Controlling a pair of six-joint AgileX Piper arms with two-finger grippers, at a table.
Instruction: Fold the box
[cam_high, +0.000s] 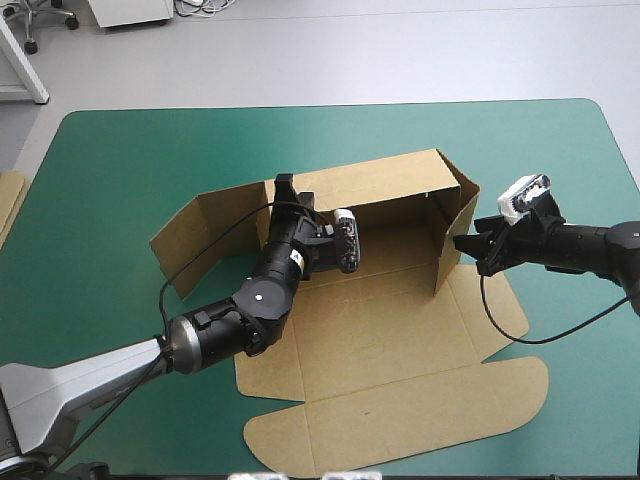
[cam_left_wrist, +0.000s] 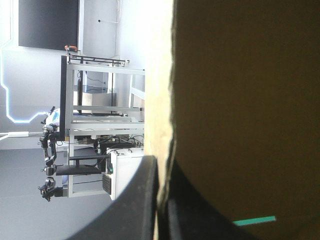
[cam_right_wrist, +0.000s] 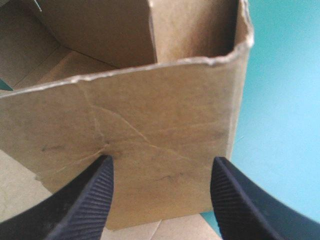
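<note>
Box (cam_high: 380, 340), judged light but stiff, is pinched at a wall edge by left gripper (cam_left_wrist: 160, 172); wall ahead of spread right gripper (cam_right_wrist: 162, 162) is best taken edgewise.

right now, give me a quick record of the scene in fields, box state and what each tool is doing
box: brown, partly folded, lying on the teal-green cover
back wall: raised
right side wall: raised, meets the back wall at a corner
left side flap: standing but swung outward, not tucked
lid: flat, toward the table's near edge
left tool: shut on the back wall's top edge
right tool: open, at the outer face of the right side wall
</note>
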